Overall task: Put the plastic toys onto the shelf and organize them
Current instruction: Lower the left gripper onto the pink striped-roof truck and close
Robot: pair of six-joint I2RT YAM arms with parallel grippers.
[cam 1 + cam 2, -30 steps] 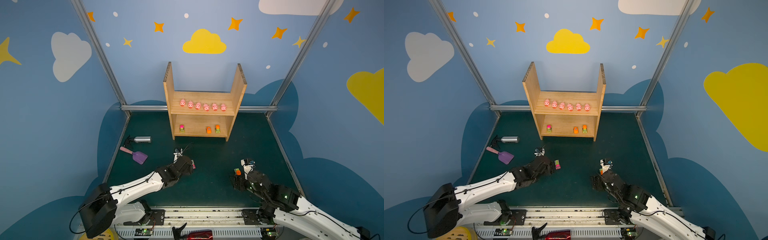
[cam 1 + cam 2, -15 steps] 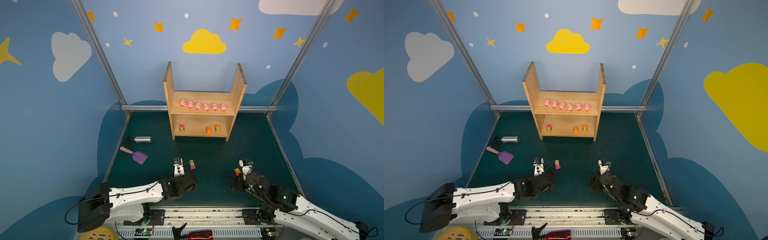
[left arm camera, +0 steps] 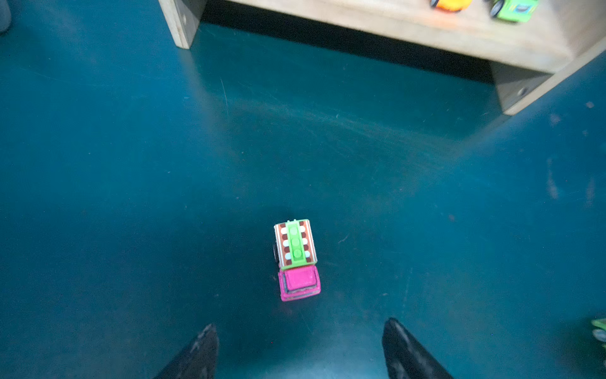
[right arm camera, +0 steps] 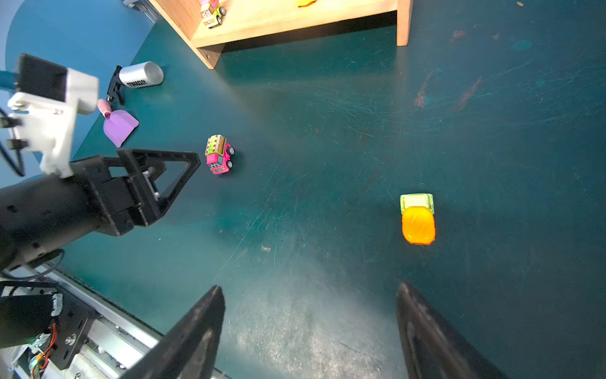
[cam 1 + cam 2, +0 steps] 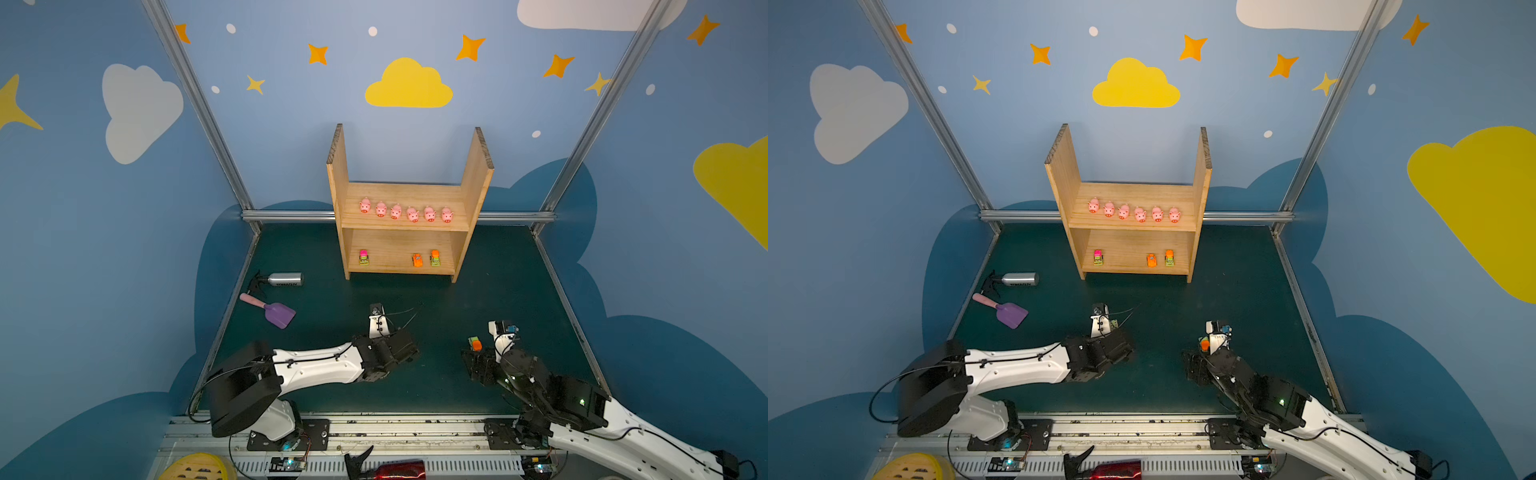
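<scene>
Dark teal bench [image 5: 478, 291], walled in blue with painted clouds and stars.

1. Shelf [image 5: 338, 195]: light wood, far centre, standing on the bench.
- Upper board: six pink pigs [image 5: 396, 211] in a row, snouts facing near.
- Lower board: pink-cab vehicle [image 5: 363, 257] at left. Orange car [image 5: 417, 259] and orange-cab vehicle [image 5: 435, 257] stand just beside each other at right.

2. Pink truck [image 3: 296, 259]: green roof, on the bench, near centre, upright on its wheels.

3. Orange-and-lime vehicle [image 4: 417, 219]: on the bench, near right, well apart from the pink truck.

4. Left tool [image 3: 300, 328]: jaws wide, holding nothing. The pink truck lies just beyond the fingertips, in line with the gap, untouched.

5. Right tool [image 4: 310, 288]: jaws wide, holding nothing. The orange-and-lime vehicle lies beyond the tips, in line with one finger, untouched.

6. Silver bottle [image 5: 286, 279]: lying on its side, left of the shelf.

7. Purple scoop [image 5: 279, 313]: pink handle, just near of the bottle.
</scene>
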